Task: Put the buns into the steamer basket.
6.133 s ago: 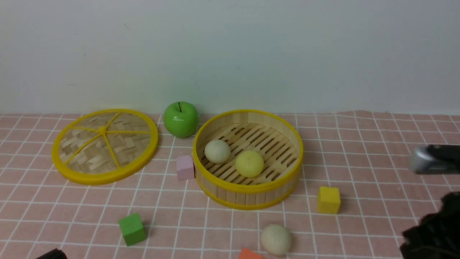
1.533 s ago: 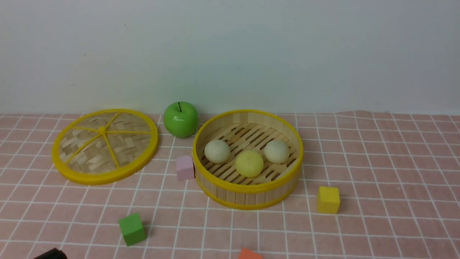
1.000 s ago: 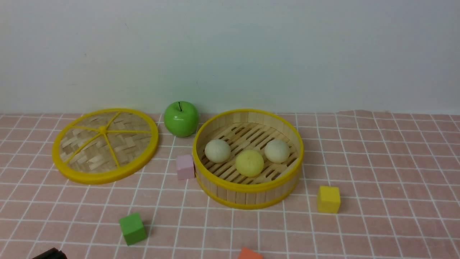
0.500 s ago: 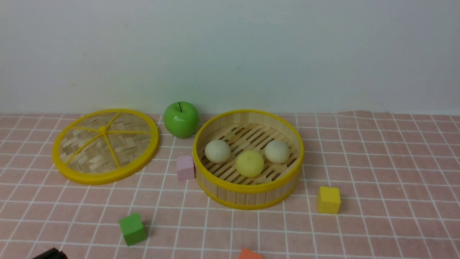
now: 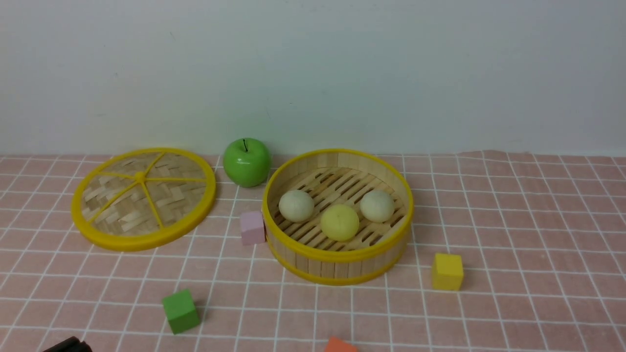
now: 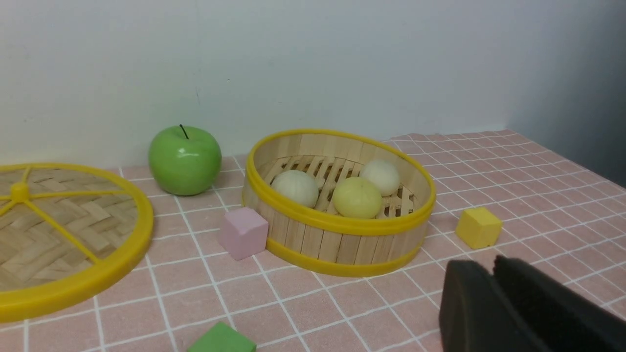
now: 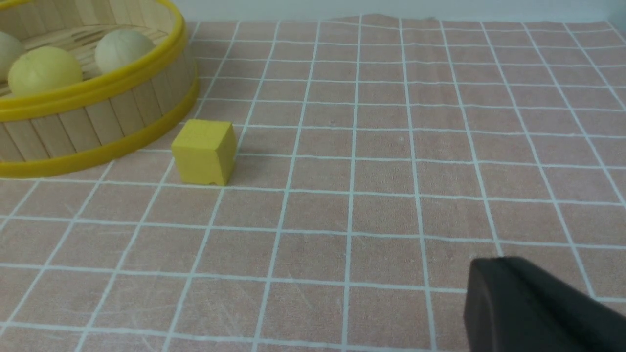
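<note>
Orange cube (image 5: 340, 345) cut by frame edge; right gripper (image 7: 538, 308) mostly out of frame.

Steamer basket (image 5: 337, 254) sits mid-table. Three buns lie in it in a row: left bun (image 5: 296, 206), middle bun (image 5: 339, 222) nearest the front wall, right bun (image 5: 377, 206). Lid (image 5: 143, 197) lies flat, well left. Apple (image 5: 246, 162) between them, toward the wall behind. One cube (image 5: 252, 227) touches the basket's left wall.
</note>
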Controlling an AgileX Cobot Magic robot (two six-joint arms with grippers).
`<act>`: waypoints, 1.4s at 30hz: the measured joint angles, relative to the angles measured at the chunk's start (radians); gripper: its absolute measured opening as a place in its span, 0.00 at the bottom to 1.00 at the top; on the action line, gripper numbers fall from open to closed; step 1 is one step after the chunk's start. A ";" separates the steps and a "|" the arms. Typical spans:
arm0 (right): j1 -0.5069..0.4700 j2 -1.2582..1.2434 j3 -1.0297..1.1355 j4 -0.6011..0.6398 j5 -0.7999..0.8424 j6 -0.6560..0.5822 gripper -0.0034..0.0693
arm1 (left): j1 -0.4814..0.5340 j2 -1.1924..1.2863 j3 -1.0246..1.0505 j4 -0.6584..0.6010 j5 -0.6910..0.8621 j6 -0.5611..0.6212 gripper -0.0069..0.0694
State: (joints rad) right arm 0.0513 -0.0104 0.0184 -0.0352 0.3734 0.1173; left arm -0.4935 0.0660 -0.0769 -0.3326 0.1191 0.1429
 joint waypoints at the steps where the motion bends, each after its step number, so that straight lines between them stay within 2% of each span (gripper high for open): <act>1: 0.000 0.000 0.000 0.000 0.000 0.000 0.05 | 0.000 0.000 0.000 0.000 0.000 0.000 0.20; 9: 0.000 0.000 0.000 0.000 0.001 0.001 0.05 | 0.010 0.000 0.000 -0.009 -0.051 0.000 0.20; 14: 0.000 0.000 0.000 0.000 0.001 0.001 0.06 | 0.152 -0.006 0.000 -0.024 -0.107 -0.040 0.07; 17: 0.000 0.000 0.000 0.000 0.001 0.001 0.06 | 0.280 -0.024 0.019 0.034 -0.073 -0.117 0.07; 18: 0.000 0.000 0.000 0.000 0.001 0.001 0.06 | 0.287 -0.027 0.021 0.046 -0.071 -0.123 0.07; 21: 0.000 0.000 0.000 0.000 0.001 0.001 0.07 | 0.368 -0.070 0.090 0.147 -0.011 -0.267 0.07; 27: 0.000 0.000 0.000 0.000 0.001 0.001 0.08 | 0.388 -0.076 0.107 0.353 0.253 -0.482 0.07; 33: 0.001 0.000 0.000 0.000 0.001 0.001 0.09 | 0.388 -0.076 0.107 0.383 0.268 -0.540 0.07; 42: 0.001 0.000 0.000 0.000 0.001 0.001 0.10 | 0.388 -0.076 0.107 0.386 0.269 -0.546 0.07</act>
State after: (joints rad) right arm 0.0521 -0.0107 0.0184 -0.0352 0.3742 0.1181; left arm -0.1051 -0.0098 0.0303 0.0538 0.3881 -0.4028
